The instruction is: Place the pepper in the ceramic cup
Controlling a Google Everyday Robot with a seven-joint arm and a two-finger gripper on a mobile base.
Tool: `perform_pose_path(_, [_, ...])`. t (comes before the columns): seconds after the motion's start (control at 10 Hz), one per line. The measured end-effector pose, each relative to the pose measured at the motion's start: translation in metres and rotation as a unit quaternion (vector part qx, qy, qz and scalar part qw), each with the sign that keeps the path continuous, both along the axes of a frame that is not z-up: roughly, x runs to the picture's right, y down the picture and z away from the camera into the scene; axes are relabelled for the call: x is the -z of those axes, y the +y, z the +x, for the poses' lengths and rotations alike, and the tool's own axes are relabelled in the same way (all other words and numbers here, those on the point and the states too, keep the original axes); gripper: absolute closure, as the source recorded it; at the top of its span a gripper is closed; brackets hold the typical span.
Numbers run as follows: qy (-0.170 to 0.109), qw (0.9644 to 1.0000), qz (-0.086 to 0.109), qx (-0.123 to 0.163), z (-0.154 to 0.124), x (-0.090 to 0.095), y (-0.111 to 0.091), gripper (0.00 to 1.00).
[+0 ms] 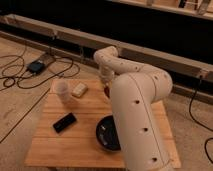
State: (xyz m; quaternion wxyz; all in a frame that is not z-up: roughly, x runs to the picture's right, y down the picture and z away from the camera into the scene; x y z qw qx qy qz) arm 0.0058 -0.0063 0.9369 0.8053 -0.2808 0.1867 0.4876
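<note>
The pale ceramic cup (62, 91) stands upright at the table's far left. My gripper (105, 82) hangs over the far middle of the table, right of the cup and mostly hidden behind my large white arm (137, 115). A small dark red bit (106, 92) that looks like the pepper shows just under the gripper, at the arm's edge. It is held, not lying on the table.
A cream-white block (79, 90) lies between the cup and the gripper. A flat black object (65, 122) lies front left. A wide black bowl (106, 134) sits front centre, partly behind the arm. All rest on the wooden table (55, 145). Cables (20, 75) run across the floor at left.
</note>
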Motion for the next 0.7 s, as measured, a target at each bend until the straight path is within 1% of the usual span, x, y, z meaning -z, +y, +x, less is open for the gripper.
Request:
perform_pose_path(0.2, [-0.01,0.9996,0.016,0.02,-0.031,0.03,-0.017,1.0])
perform_pose_path(0.3, [-0.016,0.9992,0.023,0.028,-0.044,0.041,-0.023,1.0])
perform_pose_path(0.4, [-0.032,0.9979,0.035,0.044,-0.069,0.058,-0.031,1.0])
perform_pose_path(0.6, [-0.059,0.9945,0.057,0.066,-0.109,0.081,-0.042,1.0])
perform_pose_path(0.7, [-0.071,0.9928,0.066,0.071,-0.125,0.089,-0.046,1.0])
